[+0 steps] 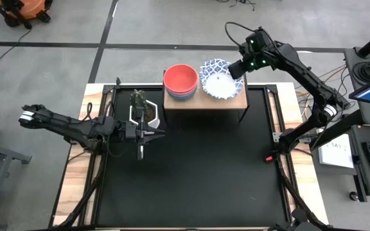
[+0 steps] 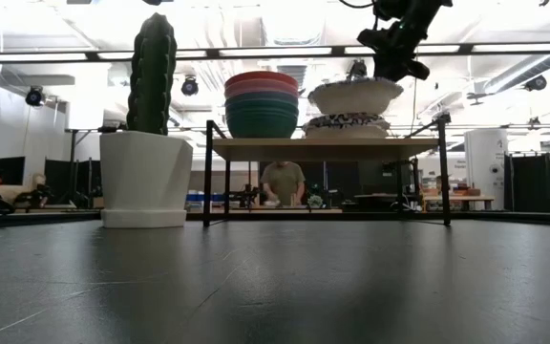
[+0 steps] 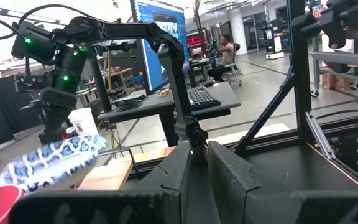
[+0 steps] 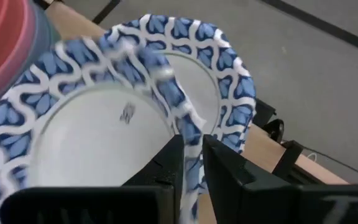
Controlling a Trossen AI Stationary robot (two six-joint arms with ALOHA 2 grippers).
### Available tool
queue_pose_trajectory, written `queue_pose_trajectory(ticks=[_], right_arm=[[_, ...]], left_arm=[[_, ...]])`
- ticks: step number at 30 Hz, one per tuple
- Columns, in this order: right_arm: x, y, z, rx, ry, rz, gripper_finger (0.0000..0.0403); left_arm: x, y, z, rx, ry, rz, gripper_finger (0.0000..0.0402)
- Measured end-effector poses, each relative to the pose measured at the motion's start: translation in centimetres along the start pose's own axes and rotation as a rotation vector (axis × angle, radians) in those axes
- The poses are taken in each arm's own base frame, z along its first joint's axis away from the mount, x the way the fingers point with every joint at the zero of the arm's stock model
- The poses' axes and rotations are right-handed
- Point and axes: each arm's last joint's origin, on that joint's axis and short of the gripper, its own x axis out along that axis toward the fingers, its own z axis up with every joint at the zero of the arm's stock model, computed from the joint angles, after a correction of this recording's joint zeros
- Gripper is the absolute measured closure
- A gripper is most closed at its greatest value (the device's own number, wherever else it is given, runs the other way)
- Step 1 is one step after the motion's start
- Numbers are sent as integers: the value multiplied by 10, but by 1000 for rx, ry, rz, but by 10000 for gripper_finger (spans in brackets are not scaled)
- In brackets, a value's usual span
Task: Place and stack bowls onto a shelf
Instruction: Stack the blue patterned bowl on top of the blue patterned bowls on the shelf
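Observation:
On the light-wood shelf point(image 1: 204, 99) point(image 2: 323, 148) a stack of plain bowls with the red one on top point(image 1: 180, 78) point(image 2: 263, 103) rests by its base. Beside it lie stacked blue-and-white patterned bowls point(image 2: 345, 124) point(image 4: 232, 87). My right gripper point(image 1: 237, 68) point(image 2: 390, 62) point(image 4: 191, 140) is shut on another patterned bowl point(image 1: 218, 83) point(image 2: 354, 96) just above that stack. My left gripper point(image 1: 154, 133) point(image 3: 194, 165) is shut and idle beside the white cactus pot point(image 1: 142, 110) point(image 2: 144, 177). My right gripper pinches the patterned bowl's rim point(image 4: 180, 109) on its far-right side, one finger over the patterned inside and one on the outside. The fingers slant down from the table's far right. The bowl is roughly level; whether its foot touches the stack below, I cannot tell.
The cactus pot stands left of the shelf, near my left gripper. The black table top point(image 1: 198, 173) spreads in front of the shelf. A person point(image 2: 282, 182) works at a bench in the room behind.

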Motion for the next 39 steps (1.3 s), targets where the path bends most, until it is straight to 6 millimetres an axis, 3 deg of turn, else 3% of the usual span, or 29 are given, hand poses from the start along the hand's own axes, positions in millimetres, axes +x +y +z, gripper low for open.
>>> queue_pose_trajectory(ticks=[11,21,31,39], right_arm=[[0,-13,10,20,-90,-22,312],[-3,1,20,-64,-204,121,312],[27,37,-6,-195,-80,313,347],[49,40,-19,-208,-72,323,360]], left_arm=[[0,0,0,0,0,0,363],[0,0,0,4,0,0,363],[0,0,0,4,1,-1,363],[0,0,0,2,1,-1,363]])
